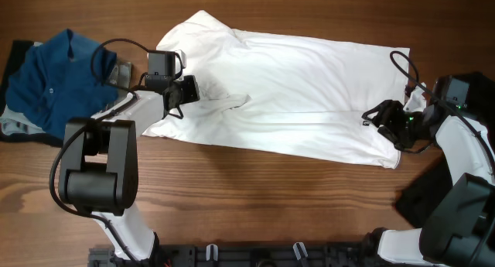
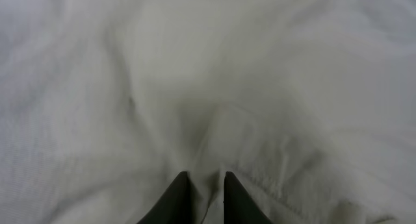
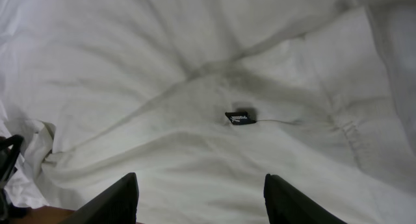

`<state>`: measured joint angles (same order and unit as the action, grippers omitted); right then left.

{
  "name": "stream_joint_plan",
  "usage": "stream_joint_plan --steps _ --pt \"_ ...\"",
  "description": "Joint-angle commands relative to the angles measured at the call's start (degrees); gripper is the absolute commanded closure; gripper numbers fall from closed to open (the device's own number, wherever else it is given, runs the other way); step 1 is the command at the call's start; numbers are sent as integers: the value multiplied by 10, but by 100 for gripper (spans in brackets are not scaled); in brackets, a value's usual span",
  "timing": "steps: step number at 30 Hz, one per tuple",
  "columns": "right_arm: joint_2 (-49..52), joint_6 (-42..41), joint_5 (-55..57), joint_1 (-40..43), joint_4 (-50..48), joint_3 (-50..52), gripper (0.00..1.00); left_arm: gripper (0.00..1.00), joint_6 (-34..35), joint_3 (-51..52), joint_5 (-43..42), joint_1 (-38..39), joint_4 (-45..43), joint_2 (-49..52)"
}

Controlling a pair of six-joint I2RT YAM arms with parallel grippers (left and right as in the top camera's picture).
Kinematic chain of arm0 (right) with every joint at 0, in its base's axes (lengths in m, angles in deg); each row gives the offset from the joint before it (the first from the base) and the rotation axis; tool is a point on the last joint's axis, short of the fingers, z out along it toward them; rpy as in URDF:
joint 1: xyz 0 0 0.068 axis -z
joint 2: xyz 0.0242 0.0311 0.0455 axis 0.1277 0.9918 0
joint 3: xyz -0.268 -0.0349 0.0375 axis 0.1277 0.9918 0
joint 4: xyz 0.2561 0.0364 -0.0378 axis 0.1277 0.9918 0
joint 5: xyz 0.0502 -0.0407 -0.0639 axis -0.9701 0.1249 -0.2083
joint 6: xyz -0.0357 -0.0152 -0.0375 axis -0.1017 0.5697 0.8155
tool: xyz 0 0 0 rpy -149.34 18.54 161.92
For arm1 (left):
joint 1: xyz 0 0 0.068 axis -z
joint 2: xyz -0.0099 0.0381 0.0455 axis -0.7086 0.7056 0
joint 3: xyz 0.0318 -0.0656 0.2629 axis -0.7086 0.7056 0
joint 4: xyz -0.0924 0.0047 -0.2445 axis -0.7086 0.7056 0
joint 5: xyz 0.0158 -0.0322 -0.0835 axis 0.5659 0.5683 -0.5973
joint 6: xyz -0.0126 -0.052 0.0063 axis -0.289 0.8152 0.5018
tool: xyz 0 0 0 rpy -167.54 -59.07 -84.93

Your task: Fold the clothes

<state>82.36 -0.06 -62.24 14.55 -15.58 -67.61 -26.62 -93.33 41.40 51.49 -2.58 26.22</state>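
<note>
A white shirt (image 1: 294, 89) lies spread across the middle of the wooden table. My left gripper (image 1: 190, 89) is at the shirt's left side, shut on a fold of the white fabric (image 2: 207, 185). My right gripper (image 1: 379, 116) is open over the shirt's right end, above the cloth near a small black tag (image 3: 240, 117). White fabric fills the left wrist view, and the right wrist view (image 3: 195, 68) as well.
A blue garment (image 1: 58, 77) lies bunched at the table's left edge over other clothes. A dark item (image 1: 421, 201) sits at the lower right beside my right arm. Bare wood (image 1: 255, 197) runs along the front.
</note>
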Motion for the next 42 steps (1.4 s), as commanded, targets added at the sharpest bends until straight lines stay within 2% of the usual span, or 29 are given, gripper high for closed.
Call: stream_joint_plan --steps 1,5,13,17,22,31,35,37,39,40,42 --pt "-11 2 -9 -3 0 -9 38 84 -1 3 -10 -2 -3 -23" --pt "-11 1 -9 -3 0 -9 37 96 -1 3 -9 -7 -18 -52" --pt "-11 2 -8 -3 -2 -9 37 96 -1 3 -4 -7 -22 -70" --pt "-11 1 -9 -3 -3 -9 37 96 0 3 25 -7 -57 -70" --pt "-11 1 -2 -3 -3 -9 37 96 31 3 24 -7 -105 -70" --pt "-11 1 4 -3 -3 -9 37 96 34 3 24 -7 -144 -70" --pt "-11 1 4 -3 -3 -9 37 95 50 3 -11 -6 -138 -70" --pt "-11 1 4 -3 -2 -9 37 78 46 3 -24 -4 -100 -70" --pt "-11 1 4 -3 -3 -9 36 66 44 3 16 -3 -66 -67" --pt "-11 1 4 -3 -4 -9 36 60 44 3 49 -3 -56 -64" --pt "-11 -1 4 -3 -4 -9 36 57 43 3 82 -5 -55 -56"
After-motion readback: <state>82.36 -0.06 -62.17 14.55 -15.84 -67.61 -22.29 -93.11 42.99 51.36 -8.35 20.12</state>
